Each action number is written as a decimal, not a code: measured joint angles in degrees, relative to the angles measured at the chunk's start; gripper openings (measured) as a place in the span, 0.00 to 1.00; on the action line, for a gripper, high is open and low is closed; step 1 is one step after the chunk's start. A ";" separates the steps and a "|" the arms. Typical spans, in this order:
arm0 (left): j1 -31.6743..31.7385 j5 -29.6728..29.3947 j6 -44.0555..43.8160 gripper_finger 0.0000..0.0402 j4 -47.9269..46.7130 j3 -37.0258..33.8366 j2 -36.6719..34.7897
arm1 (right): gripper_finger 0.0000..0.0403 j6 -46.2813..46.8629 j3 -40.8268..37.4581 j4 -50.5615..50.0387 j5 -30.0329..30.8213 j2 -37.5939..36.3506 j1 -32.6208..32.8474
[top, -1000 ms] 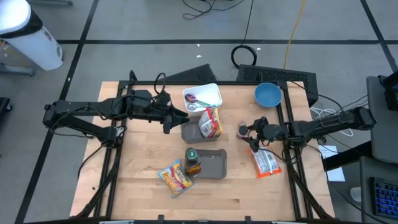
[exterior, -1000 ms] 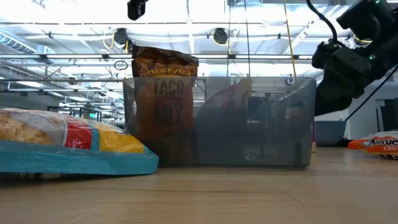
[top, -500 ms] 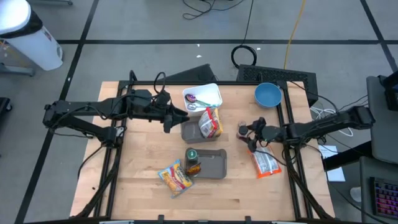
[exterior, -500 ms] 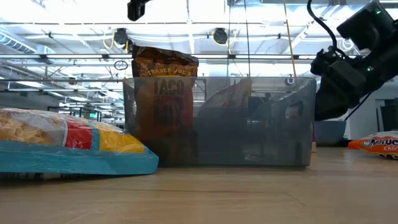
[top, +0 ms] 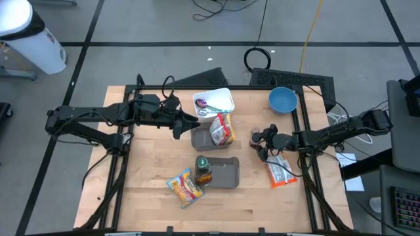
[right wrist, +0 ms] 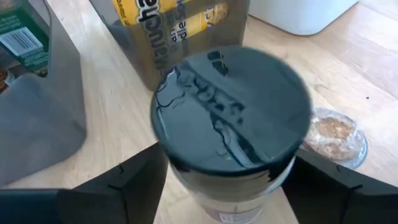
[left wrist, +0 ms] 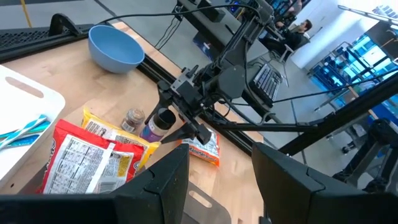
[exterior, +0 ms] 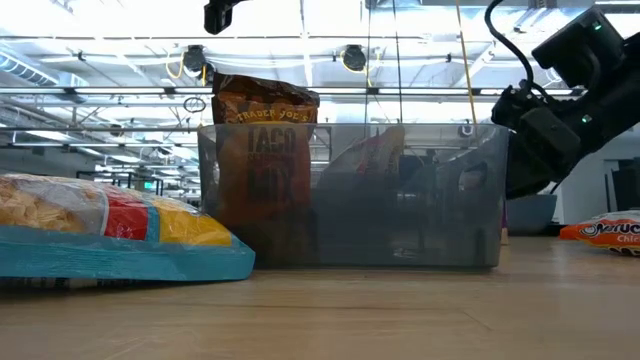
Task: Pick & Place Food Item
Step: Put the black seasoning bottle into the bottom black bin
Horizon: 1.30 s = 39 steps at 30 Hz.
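Edged inward since a second before: right gripper point(top: 264, 145), high view, right of bin point(top: 202, 139); left gripper point(top: 189, 124) just left of it. Low view: right arm behind tub point(exterior: 350, 195). Left wrist: fingers spread, empty. Right wrist: fingers point(right wrist: 127, 186) spread astride upright jar point(right wrist: 231, 118); contact unclear.

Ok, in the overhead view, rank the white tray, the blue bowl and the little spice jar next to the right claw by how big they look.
1. White tray, largest.
2. Blue bowl, clearly smaller than the tray.
3. Spice jar, smallest by far.
All three sit on the table under a straight-down camera, so nearness hardly skews the order.
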 joint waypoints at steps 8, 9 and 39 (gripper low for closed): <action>0.00 0.00 0.00 0.45 0.00 0.00 0.02 | 0.50 -0.01 0.00 0.76 -0.05 0.17 0.00; 0.00 0.00 0.00 0.45 0.00 0.00 0.02 | 0.49 0.04 0.00 0.76 -0.10 0.17 0.00; 0.24 2.79 4.38 0.45 10.44 6.69 11.06 | 0.47 -2.11 22.28 -0.59 -19.83 -3.65 -2.73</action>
